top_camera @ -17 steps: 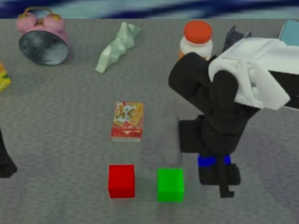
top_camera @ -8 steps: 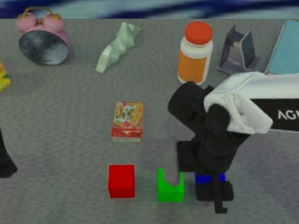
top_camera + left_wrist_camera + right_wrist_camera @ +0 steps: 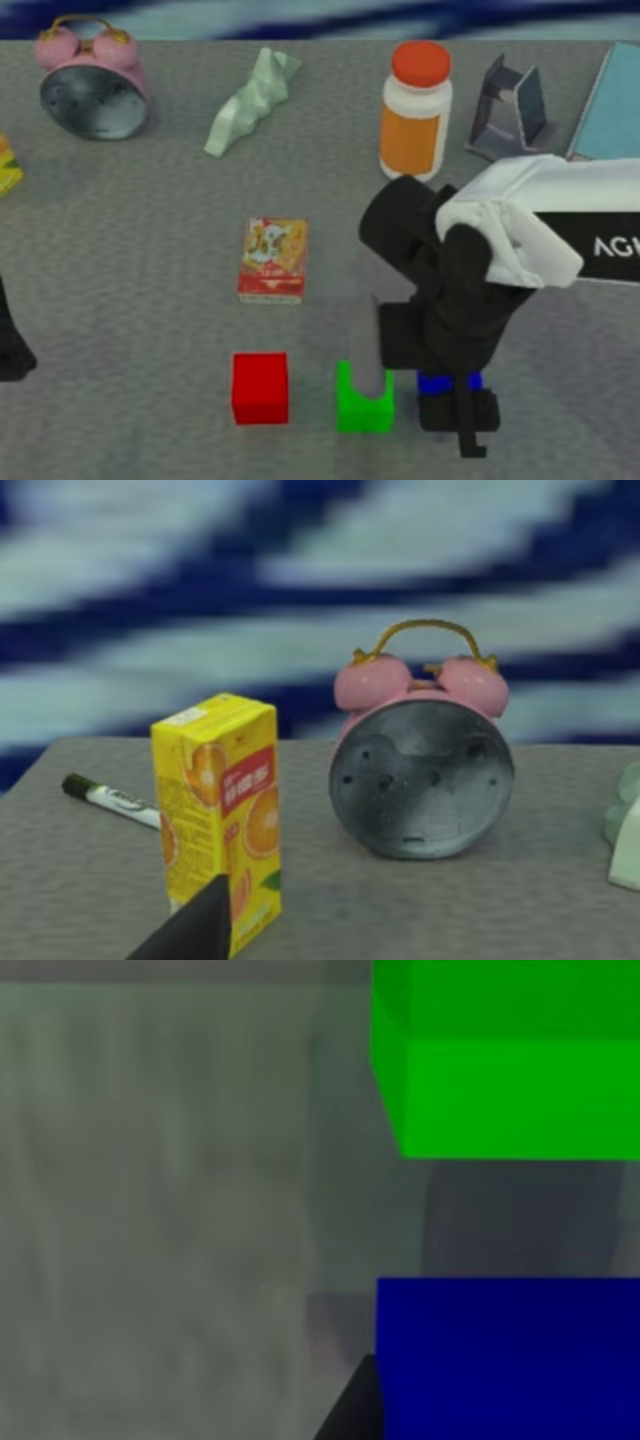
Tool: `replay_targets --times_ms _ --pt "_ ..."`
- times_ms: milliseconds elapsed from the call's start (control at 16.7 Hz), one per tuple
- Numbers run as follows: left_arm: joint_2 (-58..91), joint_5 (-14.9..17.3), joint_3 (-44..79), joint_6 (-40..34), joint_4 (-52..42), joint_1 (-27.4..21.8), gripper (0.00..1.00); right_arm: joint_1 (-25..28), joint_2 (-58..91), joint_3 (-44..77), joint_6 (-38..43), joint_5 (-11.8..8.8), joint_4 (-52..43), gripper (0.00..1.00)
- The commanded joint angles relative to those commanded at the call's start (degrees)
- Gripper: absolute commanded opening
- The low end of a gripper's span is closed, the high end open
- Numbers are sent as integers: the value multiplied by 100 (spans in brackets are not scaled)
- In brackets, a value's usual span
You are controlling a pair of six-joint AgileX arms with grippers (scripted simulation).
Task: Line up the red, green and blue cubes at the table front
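right gripper (image 3: 452, 385): front of table (image 3: 150, 300), seemingly clenched on blue cube (image 3: 450, 381) | green cube (image 3: 362, 402) at its 9 o'clock, red cube (image 3: 260, 387) beyond | left arm parked, left edge

Even, diffuse light; soft shadow under right arm; right wrist view blurred.

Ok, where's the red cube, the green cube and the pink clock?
red cube (image 3: 260, 386), top view, middle of its top face.
green cube (image 3: 358, 405), top view, lower part of its top face.
pink clock (image 3: 421, 778), left wrist view, its grey round back.
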Motion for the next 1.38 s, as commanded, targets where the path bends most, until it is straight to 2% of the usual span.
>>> replay_targets --times_ms 420,1020,1380 --pt "0 0 0 0 0 0 100 0 0 0 0 0 0 98" --pt "0 0 0 0 0 0 100 -4 -9 18 -2 0 -21 100" --pt "0 0 0 0 0 0 100 33 -373 700 -43 -3 -1131 100"
